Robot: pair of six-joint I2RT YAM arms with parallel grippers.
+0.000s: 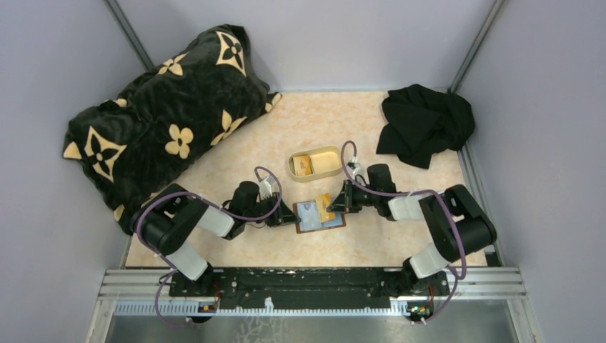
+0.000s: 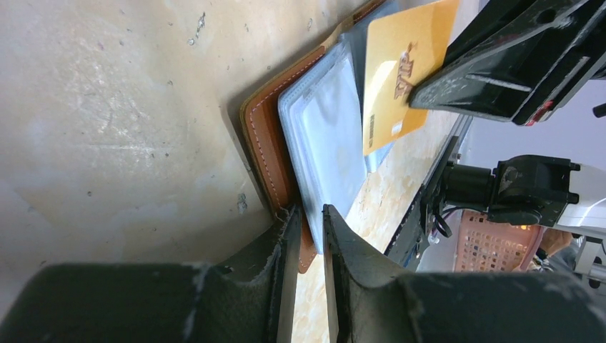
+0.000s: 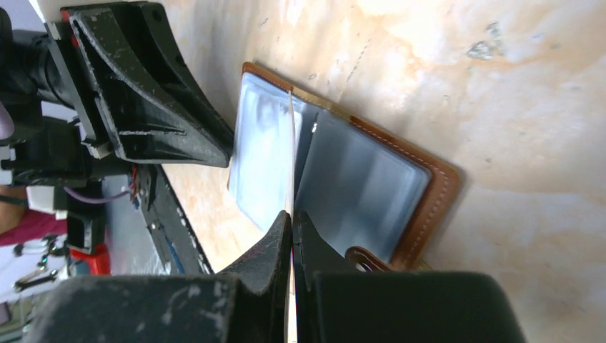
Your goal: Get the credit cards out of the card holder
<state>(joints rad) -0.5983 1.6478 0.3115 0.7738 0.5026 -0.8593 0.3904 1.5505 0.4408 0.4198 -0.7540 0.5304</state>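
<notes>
The card holder point(image 1: 319, 215) lies open on the table, brown outside, pale blue-grey inside. My left gripper point(image 1: 289, 216) is shut on its left edge; in the left wrist view point(image 2: 309, 221) the brown cover point(image 2: 268, 150) and a clear sleeve point(image 2: 325, 136) sit between the jaws. My right gripper point(image 1: 337, 206) is shut on an orange-tan credit card point(image 1: 326, 206), which is fully out of the holder point(image 2: 400, 71). In the right wrist view point(image 3: 292, 218) that card shows edge-on point(image 3: 291, 143) over the holder point(image 3: 361, 186).
A tan oval tray point(image 1: 329, 153) behind the holder has a card point(image 1: 304, 165) in it. A large black pillow with tan flowers point(image 1: 164, 114) lies back left. A black cloth point(image 1: 425, 123) lies back right. Grey walls close in both sides.
</notes>
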